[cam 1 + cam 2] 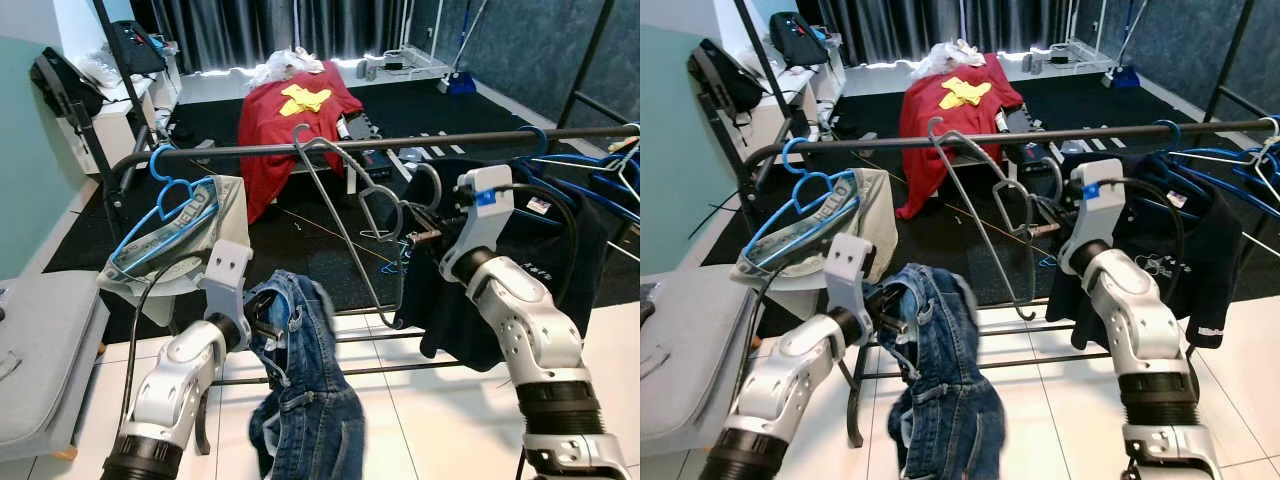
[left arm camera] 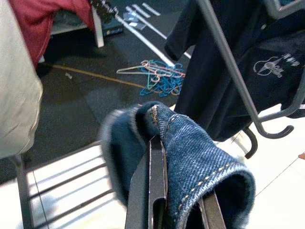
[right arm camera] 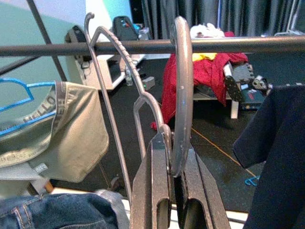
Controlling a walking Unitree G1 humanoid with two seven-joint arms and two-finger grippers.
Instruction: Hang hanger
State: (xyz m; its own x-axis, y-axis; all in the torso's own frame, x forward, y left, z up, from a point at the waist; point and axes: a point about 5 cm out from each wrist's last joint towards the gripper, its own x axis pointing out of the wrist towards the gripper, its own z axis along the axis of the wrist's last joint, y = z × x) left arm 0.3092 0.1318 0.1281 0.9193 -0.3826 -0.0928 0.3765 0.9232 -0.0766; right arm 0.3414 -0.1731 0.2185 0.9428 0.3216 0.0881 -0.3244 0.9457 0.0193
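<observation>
A dark rail (image 1: pixel 480 138) runs across the clothes rack in front of me. A grey metal hanger (image 1: pixel 345 225) has its top end in front of the rail near the middle, and its long wire hangs below. My right gripper (image 3: pixel 170 143) is shut on a curved grey loop of that hanger (image 3: pixel 183 95), just under the rail. Lower left, my left gripper (image 1: pixel 265 328) is shut on a pair of blue jeans (image 1: pixel 305 400), which droop towards the white floor. Denim folds over the left fingers (image 2: pixel 155 181).
A blue hanger with a beige garment (image 1: pixel 170 235) hangs at the rail's left end. A black T-shirt (image 1: pixel 560 245) and several blue hangers (image 1: pixel 600 165) hang at the right. Red cloth (image 1: pixel 290 120) lies behind. Loose hangers (image 2: pixel 159 78) sit on the dark carpet. Low rack bars (image 1: pixel 400 368) cross near the floor.
</observation>
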